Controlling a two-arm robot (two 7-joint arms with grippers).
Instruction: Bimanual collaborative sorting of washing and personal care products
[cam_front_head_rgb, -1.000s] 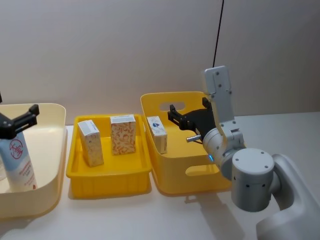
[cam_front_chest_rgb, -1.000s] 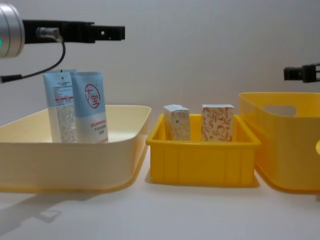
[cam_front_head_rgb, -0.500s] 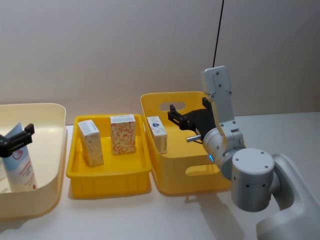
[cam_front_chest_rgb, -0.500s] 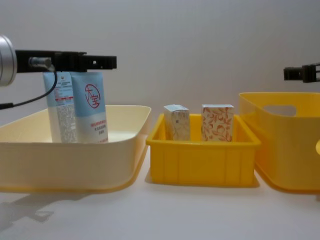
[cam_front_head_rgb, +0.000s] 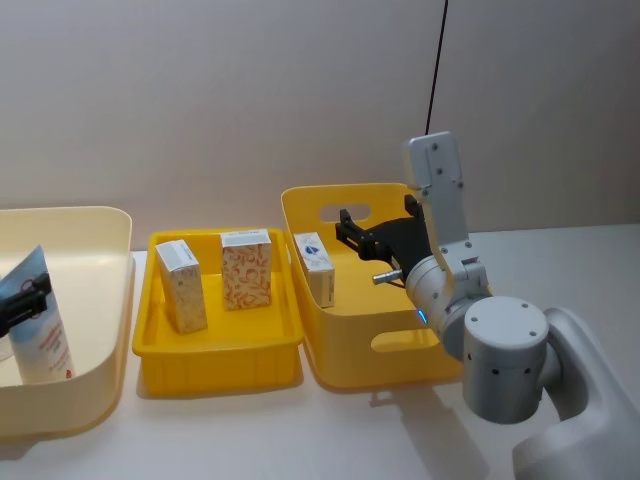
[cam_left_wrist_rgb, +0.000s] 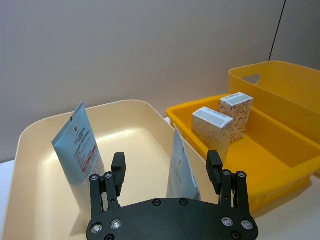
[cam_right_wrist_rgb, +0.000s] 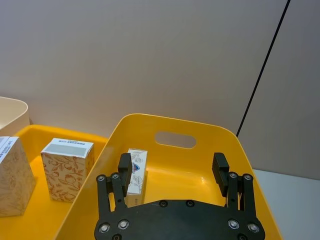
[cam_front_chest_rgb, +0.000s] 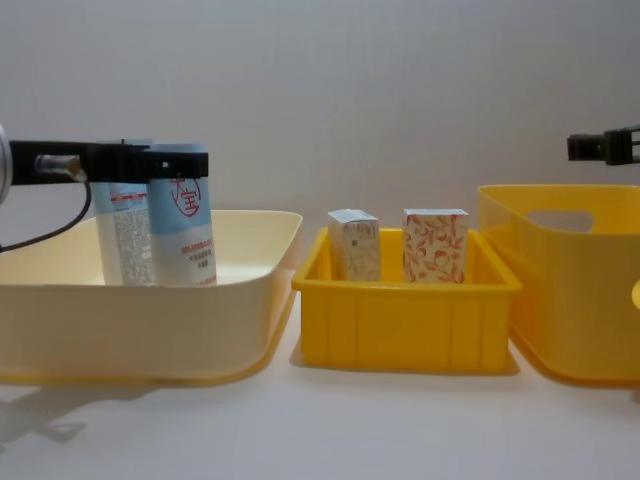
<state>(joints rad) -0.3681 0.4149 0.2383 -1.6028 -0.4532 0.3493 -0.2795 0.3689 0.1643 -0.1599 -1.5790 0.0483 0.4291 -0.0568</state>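
Two light-blue tubes stand upright in the cream tray (cam_front_chest_rgb: 150, 320): one with a red round logo (cam_front_chest_rgb: 185, 225) and one with small print (cam_front_chest_rgb: 120, 232). My left gripper (cam_left_wrist_rgb: 166, 170) is open, level with the tube tops (cam_front_chest_rgb: 190, 160), and the nearer tube (cam_left_wrist_rgb: 181, 165) stands edge-on between its fingers. Two white cartons (cam_front_head_rgb: 181, 285) (cam_front_head_rgb: 246, 268) stand in the low yellow bin (cam_front_head_rgb: 220, 365). A third carton (cam_right_wrist_rgb: 135, 170) leans against the left wall of the tall yellow bin (cam_right_wrist_rgb: 175, 125). My right gripper (cam_right_wrist_rgb: 172, 169) hovers open over that bin, holding nothing.
The cream tray (cam_front_head_rgb: 100, 250), low bin (cam_front_chest_rgb: 405, 325) and tall bin (cam_front_chest_rgb: 570, 300) stand side by side, left to right, against a plain wall. A black cable hangs behind the right arm. White tabletop lies in front of the containers.
My left gripper has come down from above the tubes to the level of their tops, staying open. The right arm and all cartons have not moved.
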